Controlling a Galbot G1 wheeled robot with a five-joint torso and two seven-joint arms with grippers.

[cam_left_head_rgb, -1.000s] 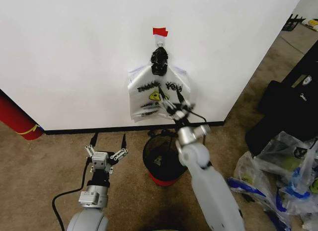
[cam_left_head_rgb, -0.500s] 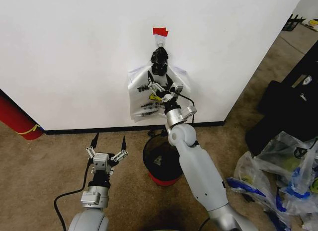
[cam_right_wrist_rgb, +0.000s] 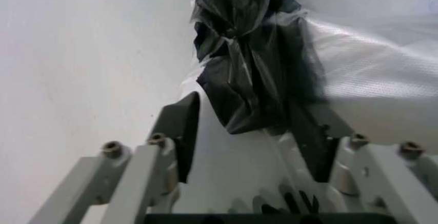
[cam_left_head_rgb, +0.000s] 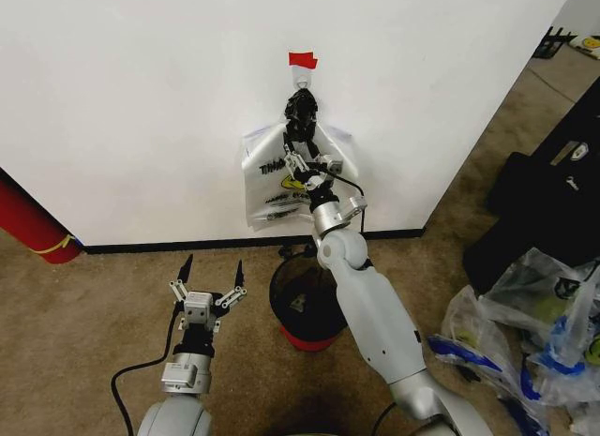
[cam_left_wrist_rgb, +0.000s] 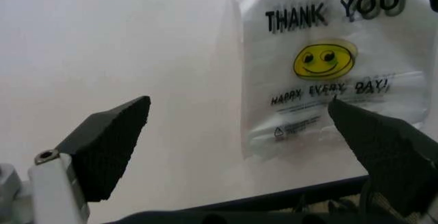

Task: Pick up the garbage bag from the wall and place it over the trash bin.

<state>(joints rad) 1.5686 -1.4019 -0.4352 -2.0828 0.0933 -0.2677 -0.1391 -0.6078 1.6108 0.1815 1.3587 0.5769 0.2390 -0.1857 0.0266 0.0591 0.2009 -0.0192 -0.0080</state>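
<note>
The garbage bag [cam_left_head_rgb: 281,183], thin white plastic with "THANK YOU" and a yellow smiley, hangs on the wall [cam_left_head_rgb: 141,98] under a red tape strip [cam_left_head_rgb: 302,59]. A separate dark bunched plastic bag is knotted at the hook, in front of it. My right gripper [cam_left_head_rgb: 302,157] is raised against the bag just below that knot. In the right wrist view it [cam_right_wrist_rgb: 246,131] is partly closed, with the lower end of the dark bunch [cam_right_wrist_rgb: 243,70] between its fingers [cam_right_wrist_rgb: 181,131]. The trash bin [cam_left_head_rgb: 291,309], black mesh with a red base, stands on the floor below the bag. My left gripper [cam_left_head_rgb: 208,278] hovers open, low and left of the bin, facing the bag [cam_left_wrist_rgb: 321,75].
A big red cylinder [cam_left_head_rgb: 33,225] leans at the far left by the black baseboard [cam_left_head_rgb: 187,244]. Clear bags with blue and green contents [cam_left_head_rgb: 534,347] and black bags [cam_left_head_rgb: 553,192] crowd the floor on the right. A black cable [cam_left_head_rgb: 122,389] trails on the carpet by my left arm.
My right arm has reached toward the wall and left, bringing its gripper to just below the dark knot. The left gripper has shifted only slightly.
</note>
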